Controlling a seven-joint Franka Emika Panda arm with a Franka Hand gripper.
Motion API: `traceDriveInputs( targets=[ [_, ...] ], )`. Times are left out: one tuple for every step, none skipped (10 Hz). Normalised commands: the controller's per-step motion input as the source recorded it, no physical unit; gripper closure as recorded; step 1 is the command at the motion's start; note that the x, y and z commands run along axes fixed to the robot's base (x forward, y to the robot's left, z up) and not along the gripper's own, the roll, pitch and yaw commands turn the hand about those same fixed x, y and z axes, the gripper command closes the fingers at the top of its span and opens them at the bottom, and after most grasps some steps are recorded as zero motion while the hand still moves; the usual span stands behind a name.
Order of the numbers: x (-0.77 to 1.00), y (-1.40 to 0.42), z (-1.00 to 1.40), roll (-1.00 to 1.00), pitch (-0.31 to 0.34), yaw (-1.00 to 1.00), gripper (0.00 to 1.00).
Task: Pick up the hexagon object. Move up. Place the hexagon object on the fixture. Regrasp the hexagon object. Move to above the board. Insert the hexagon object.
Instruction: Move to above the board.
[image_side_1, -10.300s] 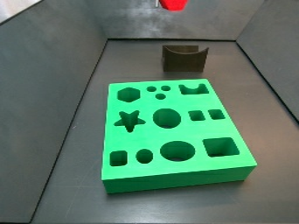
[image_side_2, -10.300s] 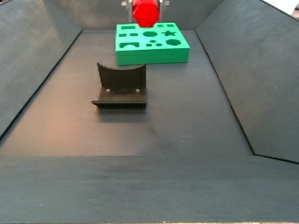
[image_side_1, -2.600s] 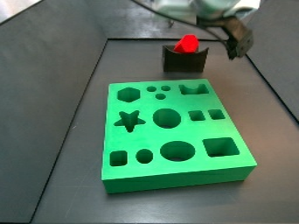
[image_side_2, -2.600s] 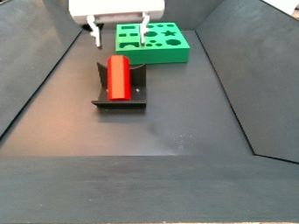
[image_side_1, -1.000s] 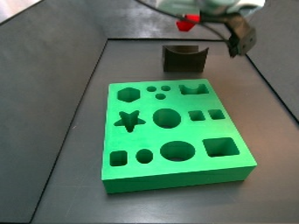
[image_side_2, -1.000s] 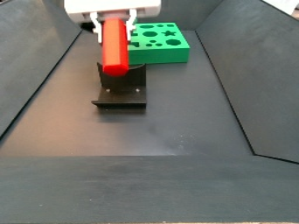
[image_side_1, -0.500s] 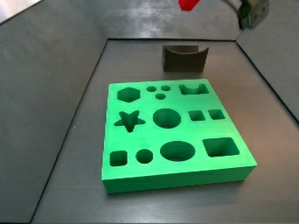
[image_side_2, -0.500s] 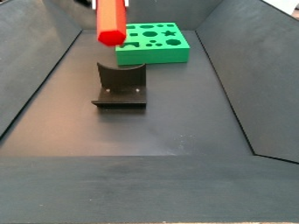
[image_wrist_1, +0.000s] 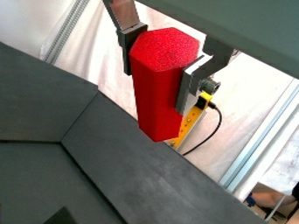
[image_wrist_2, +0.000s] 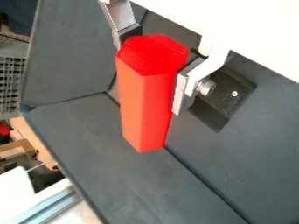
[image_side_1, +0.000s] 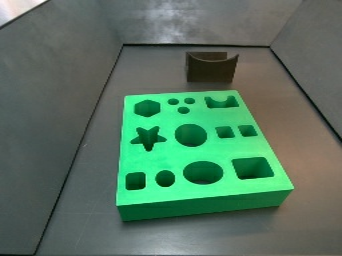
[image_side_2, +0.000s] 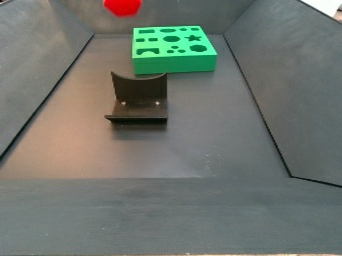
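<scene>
My gripper (image_wrist_1: 165, 54) is shut on the hexagon object (image_wrist_1: 158, 83), a bright red hexagonal peg that hangs tilted between the silver fingers; it shows the same way in both wrist views (image_wrist_2: 147, 92). In a side view only the peg's lower end (image_side_2: 122, 6) shows at the top edge, high above the floor, and the gripper is out of frame there. The fixture (image_side_1: 210, 66), a small dark notched block, stands empty behind the board (image_side_1: 201, 150), a green slab with shaped holes. Both also show in a side view: the fixture (image_side_2: 136, 99) and the board (image_side_2: 175, 48).
Dark sloping walls (image_side_1: 60, 70) enclose the grey floor (image_side_2: 174, 150) on both sides. A yellow part with a black cable (image_wrist_1: 198, 118) shows behind the gripper in a wrist view.
The gripper has lifted the red peg off the fixture and carried it up and sideways; it has left one side view and only its tip remains in the other. The fixture is now empty.
</scene>
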Motion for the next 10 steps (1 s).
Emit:
traceDriveInputs(
  targets=[
    [0.03, -0.04, 1.00, -0.04, 0.097, 0.07, 1.00],
    [0.03, -0.03, 0.87, -0.05, 0.102, 0.07, 1.00],
    [0.03, -0.03, 0.70, -0.05, 0.104, 0.08, 1.00],
    [0.03, -0.02, 0.53, -0.05, 0.106, 0.08, 1.00],
    [0.03, -0.02, 0.36, -0.05, 0.107, 0.09, 1.00],
    [-0.53, -1.00, -0.01, -1.00, -0.028, -0.03, 1.00],
    [-0.53, -1.00, -0.03, -1.00, -0.031, -0.03, 1.00],
    [-0.56, -1.00, -0.02, -1.00, -0.051, -0.03, 1.00],
    [-0.57, -1.00, -0.03, -1.00, -0.058, -0.03, 1.00],
    [-0.58, -1.00, -0.03, -1.00, -0.064, -0.04, 1.00]
  ],
)
